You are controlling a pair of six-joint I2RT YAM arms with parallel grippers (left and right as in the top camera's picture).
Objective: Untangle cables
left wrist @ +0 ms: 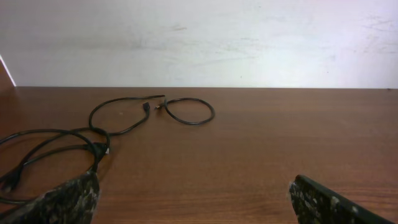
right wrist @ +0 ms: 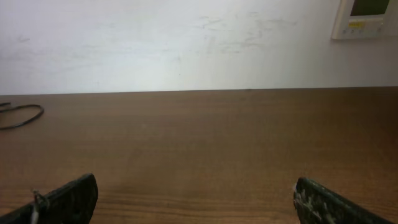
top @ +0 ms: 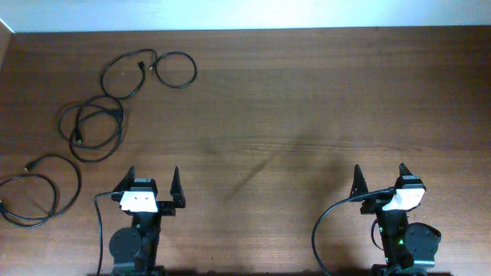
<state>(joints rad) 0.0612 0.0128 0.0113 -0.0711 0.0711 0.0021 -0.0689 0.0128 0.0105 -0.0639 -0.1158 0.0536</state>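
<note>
Several thin black cables lie on the left of the brown table. One cable [top: 175, 69] forms a ring at the far left, next to a larger loop [top: 123, 75]. A coiled bundle [top: 93, 129] lies below them, and another coil [top: 42, 192] lies at the near left edge. The ring [left wrist: 189, 111] and the bundle [left wrist: 59, 149] also show in the left wrist view. My left gripper [top: 151, 179] is open and empty, right of the coils. My right gripper [top: 380, 175] is open and empty at the near right, far from the cables.
The table [top: 307, 100] is brown wood with a white wall behind it. A white wall panel [right wrist: 367, 17] shows in the right wrist view. The arms' own thick black cables [top: 98, 222] run by their bases.
</note>
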